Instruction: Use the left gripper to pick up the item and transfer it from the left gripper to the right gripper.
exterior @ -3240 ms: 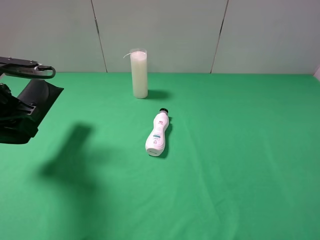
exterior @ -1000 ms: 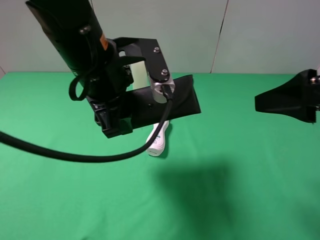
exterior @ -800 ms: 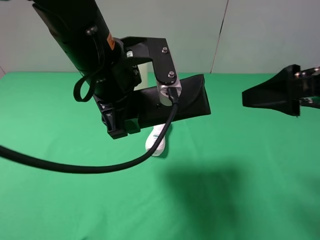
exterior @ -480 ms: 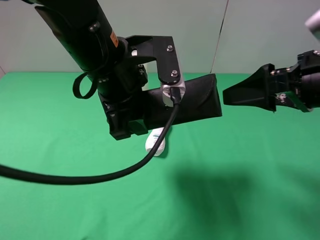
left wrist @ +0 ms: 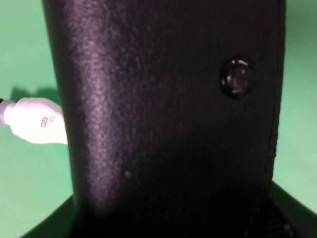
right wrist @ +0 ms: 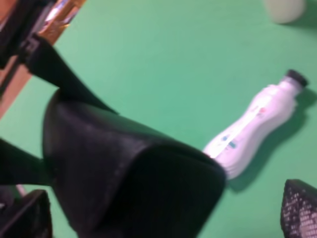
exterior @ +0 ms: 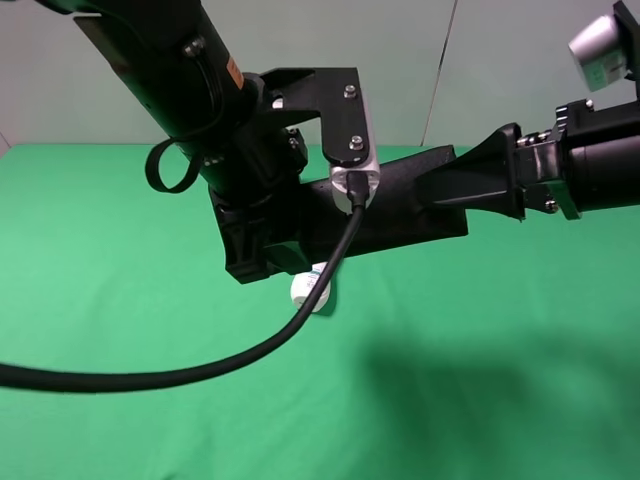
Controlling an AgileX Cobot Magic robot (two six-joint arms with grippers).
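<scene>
The black glasses case [exterior: 405,205] hangs level above the green table. My left gripper [exterior: 285,228] is shut on its left part. In the left wrist view the case [left wrist: 163,124] fills the frame, with its snap [left wrist: 237,79] showing. My right gripper [exterior: 448,190] comes in from the right, and its tips overlap the case's right end. In the right wrist view the case's end [right wrist: 124,168] lies between the open right gripper's [right wrist: 163,220] two fingers [right wrist: 299,208], which stand apart on either side of it.
The white bottle [exterior: 311,289] with a black cap lies on the green cloth [exterior: 480,400] under the case; it also shows in the left wrist view [left wrist: 37,126] and the right wrist view [right wrist: 257,124]. The candle's base [right wrist: 285,7] stands farther back. A thick black cable [exterior: 200,365] loops low across the front left.
My left arm has carried the case up from the left to the middle. My right gripper has come in from the right edge until its open jaws reach the case's right end.
</scene>
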